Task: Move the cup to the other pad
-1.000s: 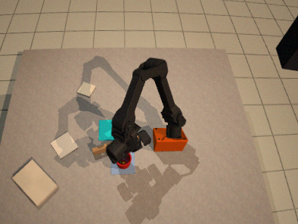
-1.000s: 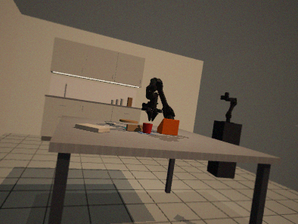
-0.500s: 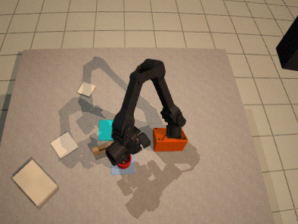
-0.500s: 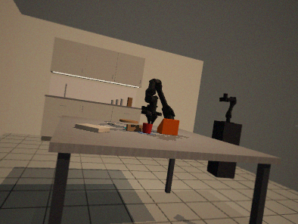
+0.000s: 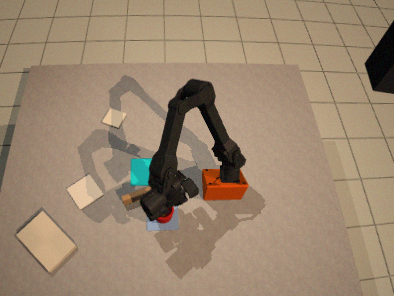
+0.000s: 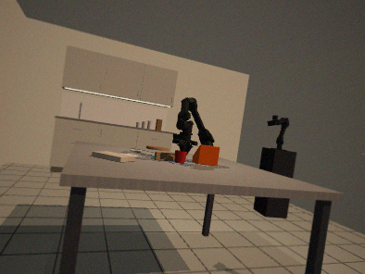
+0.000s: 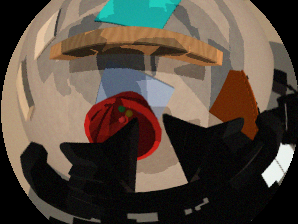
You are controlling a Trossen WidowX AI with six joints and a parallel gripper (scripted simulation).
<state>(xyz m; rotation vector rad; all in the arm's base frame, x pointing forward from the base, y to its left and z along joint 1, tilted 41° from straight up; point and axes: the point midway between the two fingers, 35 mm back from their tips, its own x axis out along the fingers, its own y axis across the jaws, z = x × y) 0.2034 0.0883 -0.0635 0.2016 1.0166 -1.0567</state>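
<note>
A red cup with marbles inside stands upright on a pale blue pad. My gripper hangs right over the cup, fingers pointing down and part-way narrowed. In the wrist view the left finger lies over the cup's opening and the right finger stands just outside it; they do not clamp it. A cyan pad lies a little further back. A wooden bar lies between the two pads.
The arm's orange base stands right of the cup. Beige tiles lie on the left of the table. A black box stands off the table to the right.
</note>
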